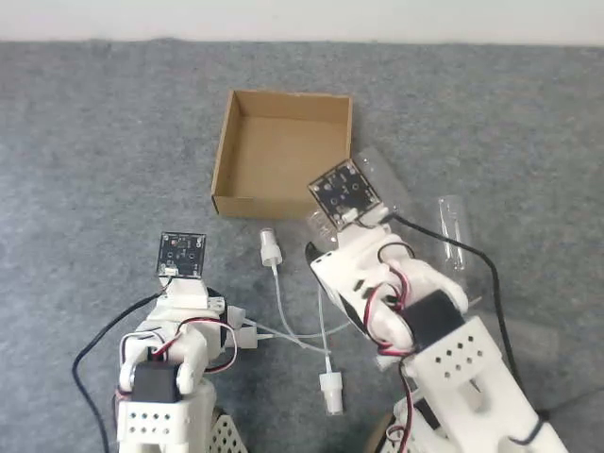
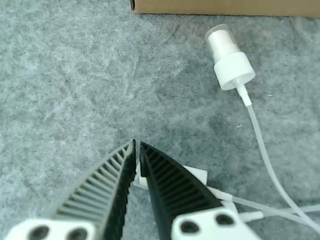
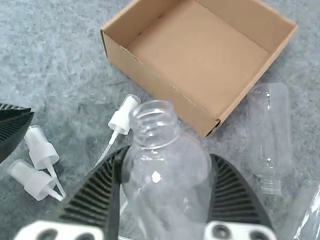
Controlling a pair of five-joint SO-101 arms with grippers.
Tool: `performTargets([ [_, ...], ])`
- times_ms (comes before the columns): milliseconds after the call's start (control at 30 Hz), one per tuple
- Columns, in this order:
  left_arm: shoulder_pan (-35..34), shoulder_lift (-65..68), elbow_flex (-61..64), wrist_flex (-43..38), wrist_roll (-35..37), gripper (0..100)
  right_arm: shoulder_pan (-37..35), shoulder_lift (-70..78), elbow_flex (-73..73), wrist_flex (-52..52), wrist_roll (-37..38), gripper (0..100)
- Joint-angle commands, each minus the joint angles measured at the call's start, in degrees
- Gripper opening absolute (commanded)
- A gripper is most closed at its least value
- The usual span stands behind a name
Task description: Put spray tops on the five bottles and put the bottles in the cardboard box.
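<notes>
My right gripper (image 3: 167,172) is shut on a clear bottle (image 3: 162,160), held with its open neck up, short of the cardboard box (image 3: 200,55). The box (image 1: 283,151) holds nothing. Two more clear bottles (image 3: 270,135) (image 1: 453,231) lie on the carpet beside the box. My left gripper (image 2: 137,147) is shut with nothing in it, low over the carpet. One spray top (image 2: 229,62) lies ahead of it near the box wall (image 2: 225,6). Another spray top (image 2: 197,175) lies partly hidden under its finger.
Several spray tops with long tubes are scattered between the arms (image 1: 270,247) (image 1: 331,392) (image 1: 241,326). The left arm (image 1: 170,368) stands at the lower left, the right arm (image 1: 415,321) at centre right. Grey carpet (image 1: 94,142) covers the table.
</notes>
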Motion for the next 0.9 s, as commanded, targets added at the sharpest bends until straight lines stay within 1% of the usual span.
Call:
performTargets([
  [0, 0.0, -1.05, -0.75, -0.44, -0.35, 1, -0.22, -4.18, 1.58, -3.65, -0.44, 12.2],
  [533, 0.0, -1.05, -0.75, -0.44, -0.35, 1, -0.4, -18.59, 8.53, -4.44, -0.53, 12.1],
  [867, 0.26, -1.05, -0.75, -0.44, -0.35, 1, -0.4, -20.44, 9.58, -4.53, -0.53, 12.1],
])
